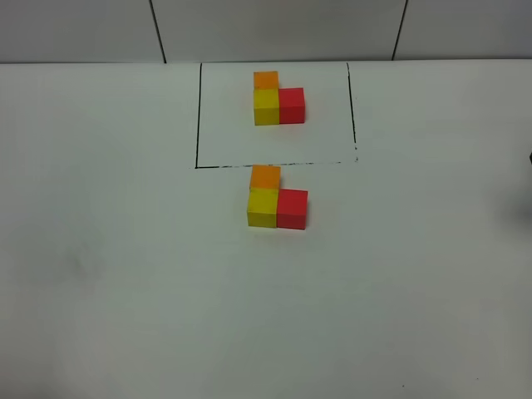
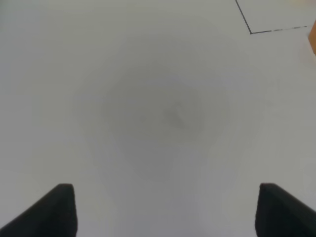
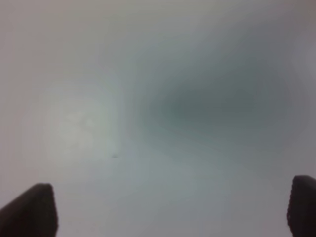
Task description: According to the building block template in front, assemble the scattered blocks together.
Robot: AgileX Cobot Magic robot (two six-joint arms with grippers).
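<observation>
The building block template (image 1: 278,101) is an L of small orange, yellow and red cubes inside a thin black rectangle outline (image 1: 198,116) at the back of the table. Just in front of the outline stand the scattered blocks, touching in the same L: orange (image 1: 265,176) behind yellow (image 1: 262,207), red (image 1: 292,208) to the yellow's right. Neither gripper shows in the exterior high view. In the left wrist view my left gripper (image 2: 165,210) is open and empty above bare table. In the right wrist view my right gripper (image 3: 170,210) is open and empty above bare table.
The white table (image 1: 125,274) runs to a grey panelled wall (image 1: 274,29) at the back. A corner of the black outline (image 2: 251,32) and a sliver of an orange cube (image 2: 313,39) show in the left wrist view. A dark sliver sits at the exterior view's right edge (image 1: 529,156).
</observation>
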